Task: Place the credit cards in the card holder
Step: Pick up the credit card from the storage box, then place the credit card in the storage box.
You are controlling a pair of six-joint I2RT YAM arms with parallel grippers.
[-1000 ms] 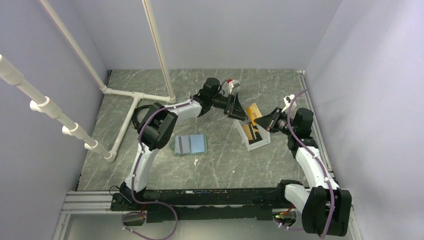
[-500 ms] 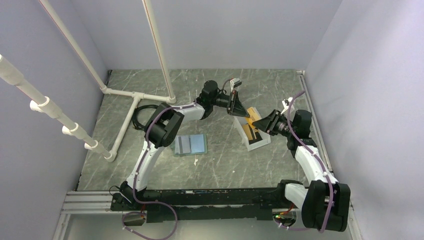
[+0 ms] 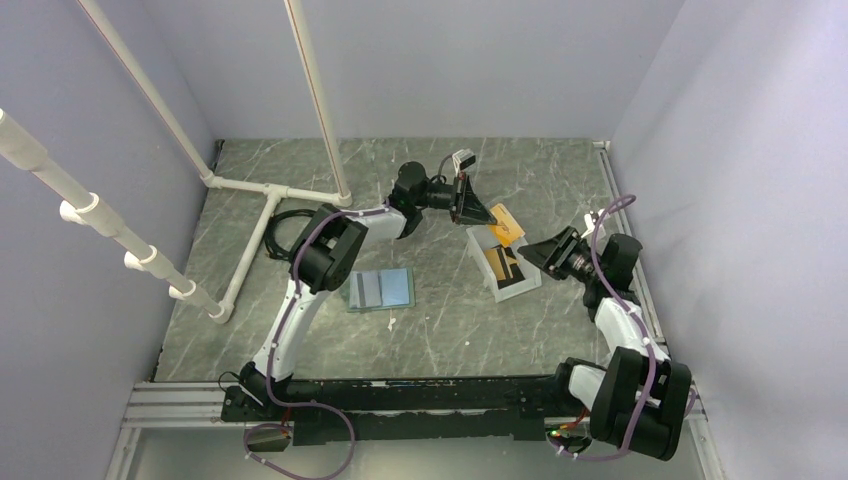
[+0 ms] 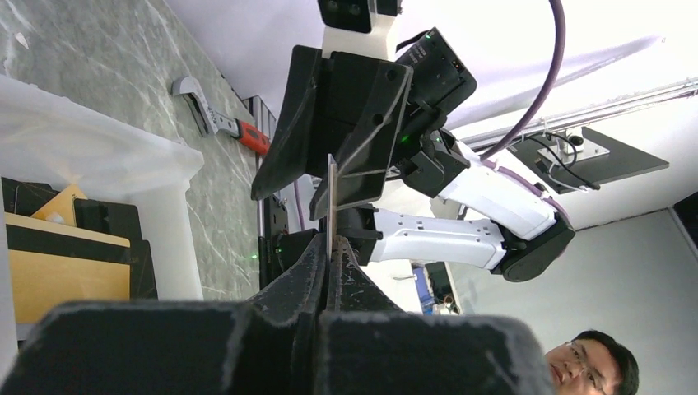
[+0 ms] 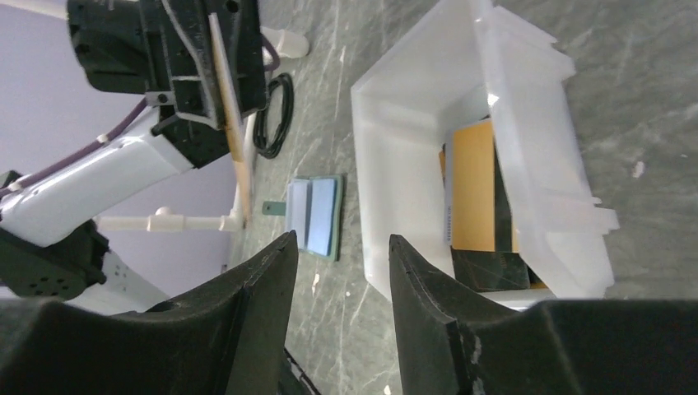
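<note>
Saw left gripper [image 3: 487, 214] clenched on orange card [image 3: 506, 223], raised above far end of bin [image 3: 478, 243]. Caught same card edge-on in left wrist view [image 4: 332, 197], pinched between left fingers [image 4: 298, 271] and sticking straight out of them, with right gripper's black fingers just behind it.

Found right gripper [image 3: 530, 250] released, jaws parted, nothing between them. Placed it near orange card but apart from it, over right side of bin. Confirmed in right wrist view: right gripper [image 5: 342, 247] gaping, looking down at bin [image 5: 403, 107] and table [image 5: 658, 123].

Spotted tan card [image 5: 472, 185] inside bin, lying flat among dark flat pieces. Could not count those or tell what they were.

Logged holder [image 3: 380, 289] lying open and flat on table [image 3: 450, 320], left of bin, well apart from both grippers, light blue inside facing up. Saw it again in right wrist view [image 5: 317, 216], left of bin.

Also noted black cable [image 3: 285, 225] coiled at left, white pipe frame [image 3: 250, 188] at far left, and red-handled tool [image 4: 239, 132] on table past bin in left wrist view.
</note>
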